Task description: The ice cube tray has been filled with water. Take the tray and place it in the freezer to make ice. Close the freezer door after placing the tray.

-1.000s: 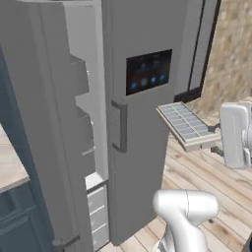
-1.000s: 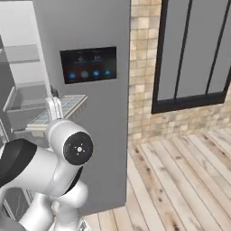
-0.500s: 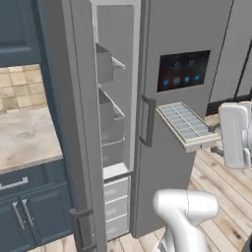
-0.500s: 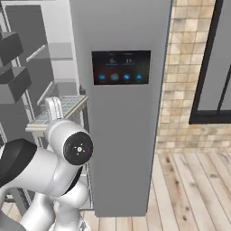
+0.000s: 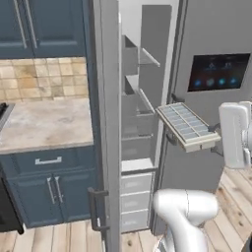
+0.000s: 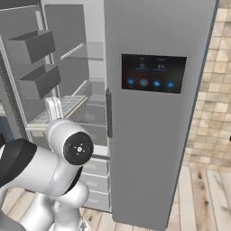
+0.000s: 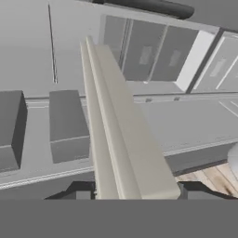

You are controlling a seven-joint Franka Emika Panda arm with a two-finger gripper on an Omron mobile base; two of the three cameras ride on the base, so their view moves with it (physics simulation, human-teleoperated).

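1. While the tall plain grey steel freezer door (image 5: 106, 123) with its dark bar handle stands swung open to the left of the gripper, closing it is judged to be left for last.
2. Ahead of the gripper, the grey freezer compartment (image 5: 140, 118) with white shelves is exposed, with no tray seen inside.
3. The flat light-grey ice cube tray (image 5: 187, 125) with pale-blue cells is held edge-on, clamped in the two-finger gripper (image 7: 135, 193), outside the freezer, so placement is judged pending.
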